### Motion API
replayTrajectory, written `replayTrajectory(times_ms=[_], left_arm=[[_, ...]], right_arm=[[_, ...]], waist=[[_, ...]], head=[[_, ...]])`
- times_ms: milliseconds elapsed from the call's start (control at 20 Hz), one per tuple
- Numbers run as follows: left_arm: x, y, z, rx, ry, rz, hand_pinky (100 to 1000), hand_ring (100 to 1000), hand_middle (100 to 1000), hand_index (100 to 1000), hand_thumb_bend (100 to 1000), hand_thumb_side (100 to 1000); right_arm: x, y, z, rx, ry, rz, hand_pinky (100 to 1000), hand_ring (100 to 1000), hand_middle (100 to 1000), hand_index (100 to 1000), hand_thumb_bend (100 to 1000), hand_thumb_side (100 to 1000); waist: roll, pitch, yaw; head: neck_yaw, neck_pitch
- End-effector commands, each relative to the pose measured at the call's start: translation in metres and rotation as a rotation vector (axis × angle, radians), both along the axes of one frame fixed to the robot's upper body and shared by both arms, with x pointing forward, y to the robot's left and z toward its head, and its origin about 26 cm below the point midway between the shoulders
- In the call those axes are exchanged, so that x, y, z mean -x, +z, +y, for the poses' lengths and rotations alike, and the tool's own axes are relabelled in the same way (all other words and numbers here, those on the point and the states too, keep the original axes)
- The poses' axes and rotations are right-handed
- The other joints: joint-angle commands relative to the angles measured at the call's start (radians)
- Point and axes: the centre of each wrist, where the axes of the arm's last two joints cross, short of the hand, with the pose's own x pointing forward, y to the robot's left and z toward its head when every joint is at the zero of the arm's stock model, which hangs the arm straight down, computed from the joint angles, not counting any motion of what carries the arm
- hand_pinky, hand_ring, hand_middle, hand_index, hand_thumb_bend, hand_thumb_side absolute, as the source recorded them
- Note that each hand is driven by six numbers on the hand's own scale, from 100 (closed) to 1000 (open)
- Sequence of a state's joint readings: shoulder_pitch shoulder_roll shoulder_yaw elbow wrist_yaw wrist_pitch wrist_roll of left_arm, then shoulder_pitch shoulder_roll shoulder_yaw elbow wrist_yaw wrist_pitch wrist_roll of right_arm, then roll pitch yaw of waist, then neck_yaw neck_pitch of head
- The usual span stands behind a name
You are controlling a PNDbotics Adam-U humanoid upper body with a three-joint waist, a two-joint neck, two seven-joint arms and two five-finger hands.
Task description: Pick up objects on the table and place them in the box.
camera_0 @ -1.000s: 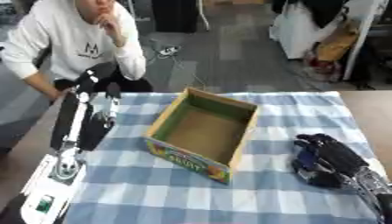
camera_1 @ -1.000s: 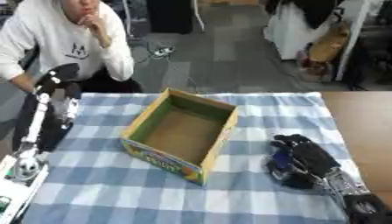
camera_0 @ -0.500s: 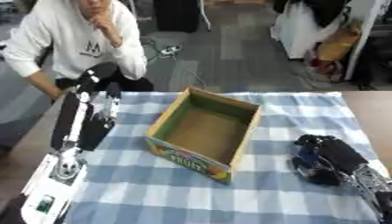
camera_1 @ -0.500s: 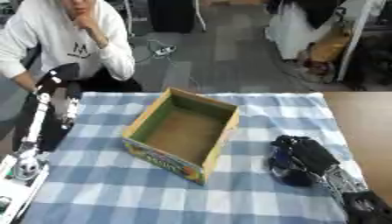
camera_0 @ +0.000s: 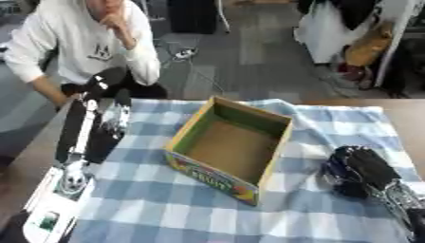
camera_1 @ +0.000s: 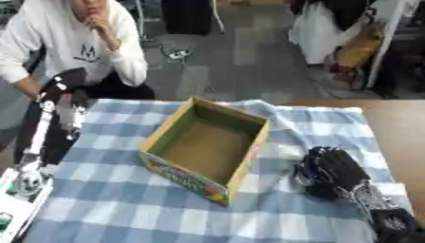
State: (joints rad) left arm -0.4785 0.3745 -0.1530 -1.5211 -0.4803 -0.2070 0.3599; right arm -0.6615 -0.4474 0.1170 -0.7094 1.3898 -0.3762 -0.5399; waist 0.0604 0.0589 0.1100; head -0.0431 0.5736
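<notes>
An open cardboard box [camera_0: 209, 172] with green inner walls and a colourful front stands in the middle of the checked cloth, and its brown floor is bare. My right hand [camera_0: 362, 169] lies on the cloth to the right of the box. Its black fingers are curled into the cloth, gripping it. My left hand [camera_0: 106, 113] is at the left edge of the cloth, well away from the box, fingers straight and pointing away from me, holding nothing.
A blue and white checked cloth [camera_0: 158, 209] covers the table around the box. Bare brown tabletop [camera_0: 408, 114] shows at the right. My left forearm [camera_0: 73, 142] runs along the cloth's left side.
</notes>
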Motion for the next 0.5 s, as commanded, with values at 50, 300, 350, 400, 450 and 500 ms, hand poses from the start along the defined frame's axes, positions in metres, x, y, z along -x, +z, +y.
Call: replayTrajectory(times_ms=[50, 300, 350, 400, 450, 500], left_arm=[[0.000, 0.013, 0.005, -0.018, 0.002, -0.033, 927, 800, 864, 895, 111, 974], [0.000, 0.012, 0.005, -0.018, 0.002, -0.029, 927, 800, 865, 894, 112, 974], [0.000, 0.012, 0.005, -0.018, 0.002, -0.029, 928, 800, 865, 895, 111, 974], [0.000, 0.012, 0.005, -0.018, 0.002, -0.028, 928, 800, 865, 894, 111, 974], [0.000, 0.011, 0.005, -0.019, 0.002, -0.027, 928, 801, 865, 894, 111, 974], [0.000, 0.011, 0.005, -0.019, 0.002, -0.027, 928, 800, 864, 894, 111, 974]], right_arm=[[-0.004, 0.011, -0.002, -0.053, 0.023, -0.137, 100, 100, 100, 201, 100, 945], [0.000, 0.004, -0.005, -0.126, 0.059, -0.212, 100, 100, 100, 138, 100, 893], [0.001, 0.002, -0.005, -0.148, 0.066, -0.214, 100, 100, 100, 127, 100, 883], [0.002, 0.000, -0.006, -0.169, 0.071, -0.214, 100, 100, 100, 123, 100, 881], [0.002, -0.001, -0.007, -0.188, 0.075, -0.214, 100, 100, 100, 123, 100, 880], [0.003, -0.002, -0.007, -0.203, 0.078, -0.215, 100, 100, 100, 118, 100, 879]], waist=[[-0.001, -0.009, -0.001], [-0.002, -0.010, -0.001], [-0.002, -0.010, -0.001], [-0.002, -0.010, -0.002], [-0.002, -0.011, -0.002], [-0.002, -0.011, -0.002]], head=[[0.012, -0.010], [0.012, -0.009], [0.012, -0.009], [0.013, -0.009], [0.013, -0.008], [0.013, -0.008]])
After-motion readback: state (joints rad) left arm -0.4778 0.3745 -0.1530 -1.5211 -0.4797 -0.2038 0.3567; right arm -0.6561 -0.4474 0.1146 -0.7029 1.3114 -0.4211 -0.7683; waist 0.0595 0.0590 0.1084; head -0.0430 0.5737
